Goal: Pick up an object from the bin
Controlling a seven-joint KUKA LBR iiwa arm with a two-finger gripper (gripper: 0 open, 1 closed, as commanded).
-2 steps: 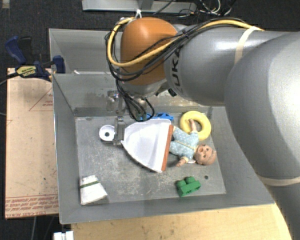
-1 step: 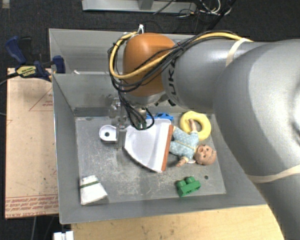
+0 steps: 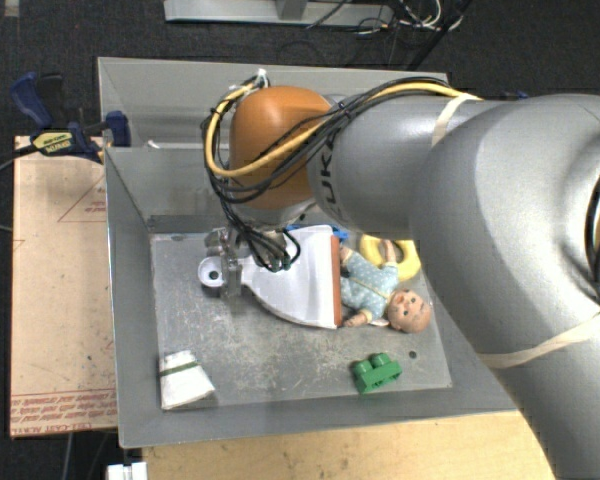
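Mid-bin by the gripper lay a white, orange-edged sheet; judged light, thin, best pinched edgewise. Grip state: untellable.

White flat thing with rounded lower edge and orange side strip, mid bin

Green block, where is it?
In the camera view the green block lies on the bin floor, toward the view's lower right, just below the doll.
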